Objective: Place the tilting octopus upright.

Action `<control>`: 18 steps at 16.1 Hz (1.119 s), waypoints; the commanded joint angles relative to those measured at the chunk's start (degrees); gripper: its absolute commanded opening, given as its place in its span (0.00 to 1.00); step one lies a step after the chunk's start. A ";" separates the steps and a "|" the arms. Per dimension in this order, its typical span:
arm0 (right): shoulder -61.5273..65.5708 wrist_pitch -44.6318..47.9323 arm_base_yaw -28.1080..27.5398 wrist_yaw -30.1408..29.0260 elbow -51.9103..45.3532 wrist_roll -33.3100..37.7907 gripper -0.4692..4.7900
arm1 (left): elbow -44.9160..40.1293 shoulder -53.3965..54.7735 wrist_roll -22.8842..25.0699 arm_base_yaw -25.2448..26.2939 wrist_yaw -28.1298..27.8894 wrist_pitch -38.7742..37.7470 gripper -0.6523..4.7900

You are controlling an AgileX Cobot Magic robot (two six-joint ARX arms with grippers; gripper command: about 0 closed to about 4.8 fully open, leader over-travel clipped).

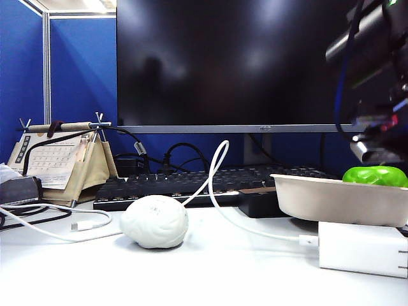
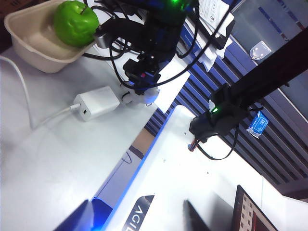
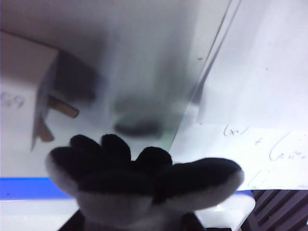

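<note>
Right wrist view: octopus (image 3: 144, 187) clamped in right gripper (image 3: 139, 224), dark tentacle undersides splayed above white table (image 3: 144, 57), beside charger (image 3: 29, 86). Left gripper (image 2: 139, 216) part open, empty, high over table edge.

The exterior camera sits low at table height, facing the monitor (image 1: 229, 64) and keyboard (image 1: 191, 182), with the brain ball (image 1: 155, 221) close before it. The left wrist camera looks down from well above the left gripper (image 2: 137, 216), across the table toward the right arm (image 2: 154, 33). It shares the bowl (image 2: 33, 43), apple (image 2: 74, 21) and charger (image 2: 98, 102) with the exterior view. The right wrist camera looks straight down, with the octopus (image 3: 139, 187) very near its lens.
</note>
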 commanded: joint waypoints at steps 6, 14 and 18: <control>1.79 1.84 0.00 0.26 -0.66 0.15 0.62 | 0.04 -0.04 0.26 -0.02 0.42 0.02 0.57; 1.77 5.73 0.00 1.70 -0.66 -0.07 0.63 | 0.04 -0.04 0.26 -0.02 0.39 0.00 0.57; 1.66 7.67 0.00 4.24 -0.42 -0.09 0.92 | 0.04 -0.04 0.26 -0.02 0.39 0.02 0.57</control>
